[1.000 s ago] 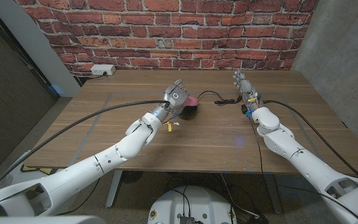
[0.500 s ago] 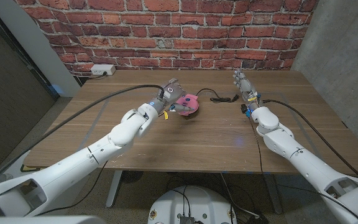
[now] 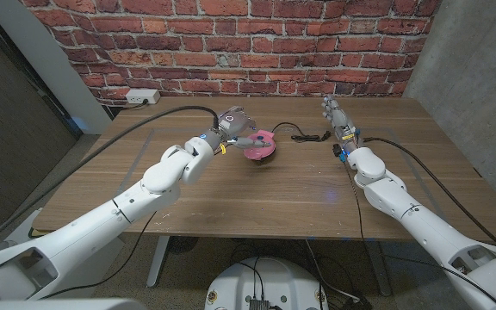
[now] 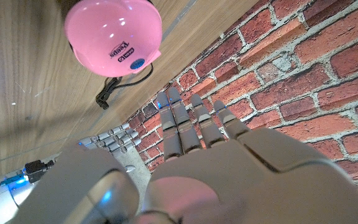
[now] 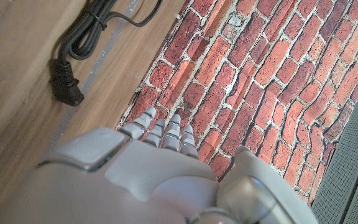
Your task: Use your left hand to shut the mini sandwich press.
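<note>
**Pink sandwich press, lid down, at the table's far middle**

Power strip (image 3: 142, 97): white, on the table's (image 3: 274, 194) far left edge against the brick wall (image 3: 231, 39).

Left hand (image 3: 233, 126): over the far middle of the table, just beside the press on its left side. Fingers extended and apart, gripping nothing; the left wrist view shows them straight with the press clear of them. Whether a fingertip touches the lid cannot be told from the head view.

Mini sandwich press (image 3: 258, 144): round, pink, lid closed onto a dark base. No marked long axis; nearly circular seen from above. In the left wrist view (image 4: 113, 36) a small tab with a label juts from one side of the lid, next to where the cord leaves.

Cord (image 3: 304, 134): black, running from the press toward the right across the far table, ending in a bundled plug (image 5: 66, 89).

Right hand (image 3: 337, 116): near the far right of the table, well apart from the press, fingers straight and together, holding nothing.
</note>
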